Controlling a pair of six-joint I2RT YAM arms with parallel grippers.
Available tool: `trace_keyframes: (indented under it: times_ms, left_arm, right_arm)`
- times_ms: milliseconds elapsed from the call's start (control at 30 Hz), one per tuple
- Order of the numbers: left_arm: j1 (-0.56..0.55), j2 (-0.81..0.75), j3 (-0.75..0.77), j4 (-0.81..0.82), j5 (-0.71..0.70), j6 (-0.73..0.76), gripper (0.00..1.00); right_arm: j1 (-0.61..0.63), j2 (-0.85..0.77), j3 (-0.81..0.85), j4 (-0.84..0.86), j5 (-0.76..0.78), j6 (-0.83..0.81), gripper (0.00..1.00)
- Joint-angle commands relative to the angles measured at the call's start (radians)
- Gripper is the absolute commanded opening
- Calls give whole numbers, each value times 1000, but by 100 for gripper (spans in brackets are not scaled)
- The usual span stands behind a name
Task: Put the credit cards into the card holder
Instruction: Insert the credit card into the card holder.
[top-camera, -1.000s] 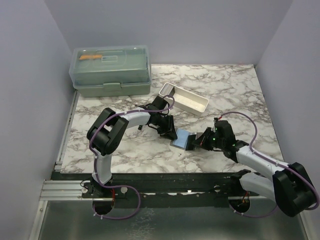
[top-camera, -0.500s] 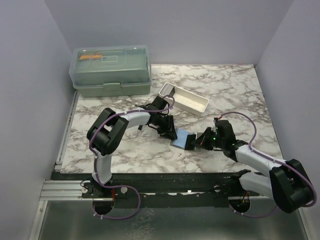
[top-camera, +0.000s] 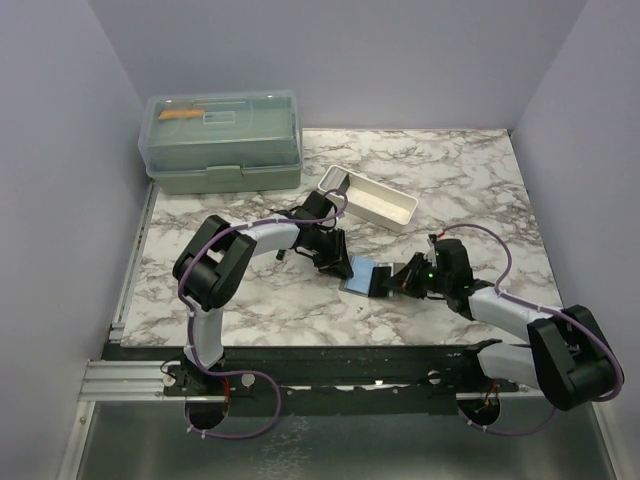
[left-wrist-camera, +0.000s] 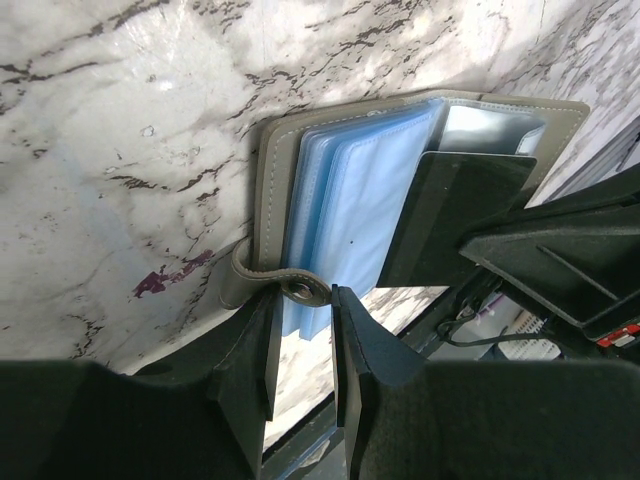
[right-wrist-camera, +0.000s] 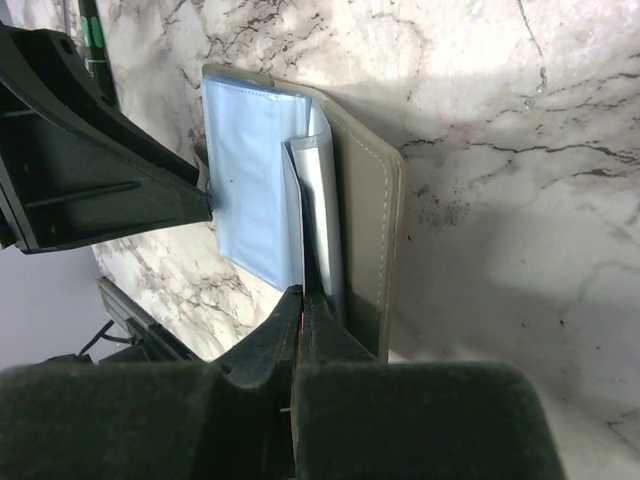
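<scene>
1. While both arms are being stretched toward the middle of the white, grey-veined marble table (top-camera: 460, 180), the small grey-olive folding card holder (top-camera: 362, 276) (left-wrist-camera: 268, 180) (right-wrist-camera: 366, 230) is being seen lying open and flat there, between the two grippers.
2. Its looped olive strap with the small round snap (left-wrist-camera: 298, 290) is being straddled by the left gripper (top-camera: 338, 264) (left-wrist-camera: 303, 300). The fingers are being held narrowly apart, and whether the strap is being pinched cannot be told.
3. The right gripper (top-camera: 386, 283) (right-wrist-camera: 303, 295) is being held with its fingers pressed fully together. Their tips are being held closed on the edge of a black card over the open holder.
4. Light blue layered leaves (top-camera: 366, 271) (left-wrist-camera: 350, 200) (right-wrist-camera: 250, 170) are being shown stacked inside the holder; whether they are cards or sleeves cannot be told.
5. A long white rectangular tray (top-camera: 375, 203) is being seen beyond the holder, apart from it, and a big pale green lidded box (top-camera: 222, 142) at the far left corner.
</scene>
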Motion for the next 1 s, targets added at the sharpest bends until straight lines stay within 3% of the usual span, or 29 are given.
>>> trace_keyframes:
  times_ms: [0, 500, 967]
  left_arm:
    - [3, 37, 9, -33, -74, 32, 31]
    - [9, 56, 21, -50, -91, 41, 31]
    - [11, 65, 26, -59, -103, 48, 29]
  right_arm:
    - [-36, 42, -29, 103, -84, -42, 0]
    - [-125, 153, -34, 291, -344, -95, 0]
    - [-173, 231, -22, 303, -349, -112, 0]
